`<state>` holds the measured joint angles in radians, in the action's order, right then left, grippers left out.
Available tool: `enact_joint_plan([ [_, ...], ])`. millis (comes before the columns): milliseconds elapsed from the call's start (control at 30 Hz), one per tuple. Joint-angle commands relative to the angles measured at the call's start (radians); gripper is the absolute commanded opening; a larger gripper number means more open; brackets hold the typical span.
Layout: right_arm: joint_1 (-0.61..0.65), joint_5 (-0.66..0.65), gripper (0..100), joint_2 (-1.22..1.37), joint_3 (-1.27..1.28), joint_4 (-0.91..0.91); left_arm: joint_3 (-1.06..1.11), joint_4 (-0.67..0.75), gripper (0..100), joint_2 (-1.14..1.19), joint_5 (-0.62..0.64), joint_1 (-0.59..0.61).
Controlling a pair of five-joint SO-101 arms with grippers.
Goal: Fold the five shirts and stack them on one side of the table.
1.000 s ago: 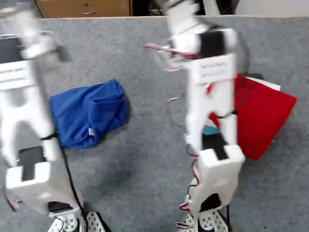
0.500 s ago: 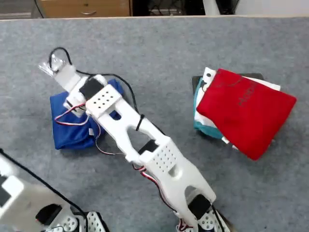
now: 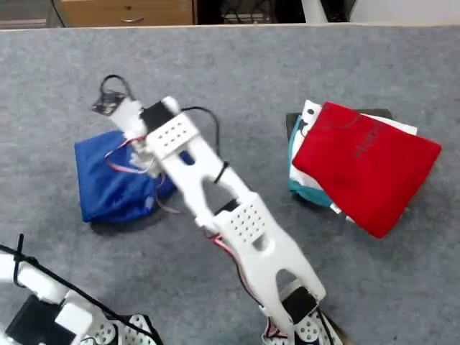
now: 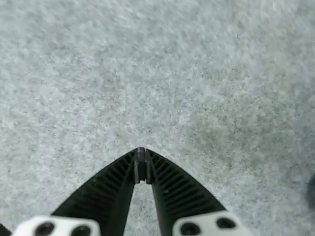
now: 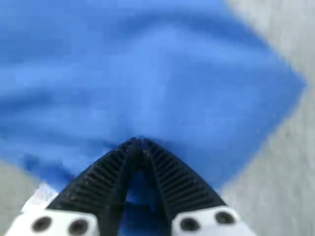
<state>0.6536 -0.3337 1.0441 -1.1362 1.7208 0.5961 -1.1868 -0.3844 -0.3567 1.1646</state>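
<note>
The right arm (image 3: 237, 223) stretches diagonally across the table (image 3: 237, 72) to the blue shirt (image 3: 115, 183), which lies roughly folded but rumpled on the left side, well apart from the others. The right end effector (image 5: 140, 143) points down at that cloth with its tips drawn together. Whether a fold is pinched between them cannot be told, so this looks like either a grip on the shirt's edge or a press to flatten it. The left arm (image 3: 43, 302) sits tucked back at the near left corner, probably to keep out of the way. The left end effector (image 4: 141, 153) is closed on nothing, with bare grey table beneath it. On the right side, the stack (image 3: 316, 194) serves as the collecting place. The red shirt (image 3: 359, 165) lies folded on top, set at an angle, and teal, white and dark edges show beneath it. By that count four shirts seem stacked, and the blue one appears to be the last to tidy and carry over.
</note>
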Motion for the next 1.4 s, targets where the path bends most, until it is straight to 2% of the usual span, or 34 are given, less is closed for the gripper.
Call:
enact_joint_plan([
  [0,-0.110,-0.020,1.3,-0.099,0.070,0.051,0.002,0.017,3,-0.038,-0.009,0.004],
  [233,-0.150,-0.064,1.4,-0.581,0.700,0.046,0.002,0.018,3,-0.038,-0.011,0.004],
  [367,-0.149,-0.078,1.5,-0.845,0.903,0.017,0.002,0.018,3,-0.038,-0.009,-0.048],
  [500,-0.147,-0.072,1.5,-0.958,0.961,-0.055,-0.007,0.025,3,-0.037,0.006,-0.225],
  [567,-0.143,-0.060,1.5,-0.946,0.963,-0.120,-0.028,0.044,3,-0.032,0.084,-0.367],
  [667,-0.100,0.132,2.1,-0.881,0.944,-0.219,-0.097,0.107,3,0.012,0.206,-0.565],
  [733,-0.054,0.301,7.8,-0.816,0.924,-0.275,-0.176,0.087,3,0.068,0.244,-0.613],
  [867,0.031,0.580,27.9,-0.676,0.837,-0.348,-0.314,-0.094,3,0.161,0.281,-0.552],
  [1000,0.089,0.809,41.7,-0.518,0.753,-0.354,-0.311,-0.127,3,0.207,0.241,-0.414],
  [1167,0.092,0.944,43.5,-0.282,0.596,-0.336,-0.302,-0.126,3,0.224,0.158,-0.274],
  [1367,0.092,0.954,42.6,-0.065,0.305,-0.190,-0.302,-0.126,3,0.222,0.101,-0.202],
])
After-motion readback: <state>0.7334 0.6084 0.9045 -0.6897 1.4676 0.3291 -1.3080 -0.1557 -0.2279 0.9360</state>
